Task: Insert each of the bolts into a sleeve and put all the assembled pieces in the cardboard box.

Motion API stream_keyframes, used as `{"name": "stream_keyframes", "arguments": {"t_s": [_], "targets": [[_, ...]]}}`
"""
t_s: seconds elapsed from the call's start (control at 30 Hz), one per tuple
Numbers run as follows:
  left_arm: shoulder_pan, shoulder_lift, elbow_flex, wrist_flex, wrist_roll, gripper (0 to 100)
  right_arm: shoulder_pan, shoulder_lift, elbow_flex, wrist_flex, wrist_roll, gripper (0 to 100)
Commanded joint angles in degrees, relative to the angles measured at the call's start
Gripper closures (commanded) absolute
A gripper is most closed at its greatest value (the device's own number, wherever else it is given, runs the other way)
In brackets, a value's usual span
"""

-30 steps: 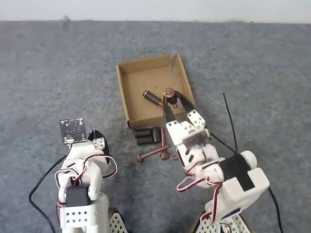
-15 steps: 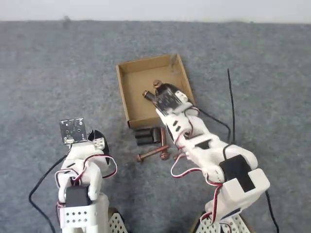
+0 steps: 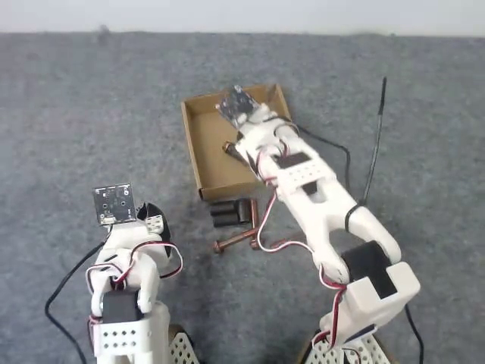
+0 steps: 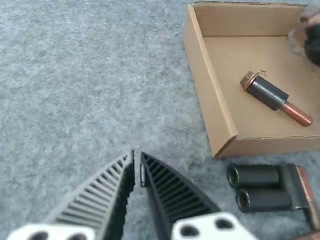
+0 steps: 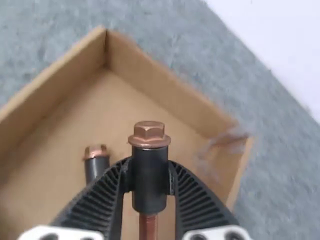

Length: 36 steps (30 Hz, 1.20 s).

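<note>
My right gripper (image 5: 149,167) is shut on an assembled piece (image 5: 149,172), a copper bolt in a black sleeve, held above the floor of the cardboard box (image 5: 150,82). A second assembled piece (image 5: 96,161) lies in the box below it. From the high view, the right arm (image 3: 303,182) stretches over the box (image 3: 203,130), and the lying piece (image 3: 227,147) peeks out beside it. My left gripper (image 4: 136,160) is shut and empty over the carpet, short of the box (image 4: 210,100). In front of the box lie three loose sleeves (image 4: 255,176) and some bolts (image 4: 306,195).
Black sleeves (image 3: 227,212) and copper bolts (image 3: 236,240) lie on the grey carpet just in front of the box's near wall, between the two arms. A black cable (image 3: 371,167) runs to the right of the right arm. The left arm (image 3: 125,265) stands folded at the near left.
The right arm has stretched forward, carrying the assembled piece from the box's near right edge to above its far part. The left arm has kept still.
</note>
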Motion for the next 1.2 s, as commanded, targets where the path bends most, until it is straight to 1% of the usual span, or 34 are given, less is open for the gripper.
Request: {"name": "stream_keyframes", "arguments": {"t_s": [0.0, 0.2, 0.53, 0.67, 0.73, 0.8, 0.9, 1.0, 1.17], "targets": [[-0.3, -1.1, -1.0, 0.3, -0.4, 98, 0.4, 2.4, -10.1, 5.2, 1.1, 99.3], [-0.2, -1.1, -1.0, 0.3, -0.4, 98, 0.3, 8.8, -18.5, 13.8, 1.1, 99.3], [-0.1, -1.1, -1.0, 0.0, -0.4, 98, 0.3, 16.8, -35.5, 34.0, 1.1, 98.4], [-0.1, -1.1, -1.0, 0.0, -0.4, 98, 0.3, 18.6, -40.3, 39.3, 1.1, 86.0], [-0.1, -1.1, -1.0, 0.0, -0.4, 98, 0.3, 19.1, -41.6, 40.7, 1.1, 83.2], [-0.1, -1.1, -1.0, 0.0, -0.4, 98, 0.3, 19.1, -42.1, 40.9, 1.1, 86.1], [-0.1, -1.1, -1.0, 0.0, -0.4, 98, 0.4, 19.0, -42.2, 41.2, 1.1, 92.9], [-0.1, -1.1, -1.0, 0.0, -0.4, 98, 0.3, 18.0, -43.3, 44.7, 1.1, 99.3], [-0.1, -1.1, -1.0, 0.0, -0.4, 98, -0.1, 11.9, -43.5, 53.8, 0.6, 99.2]]}}
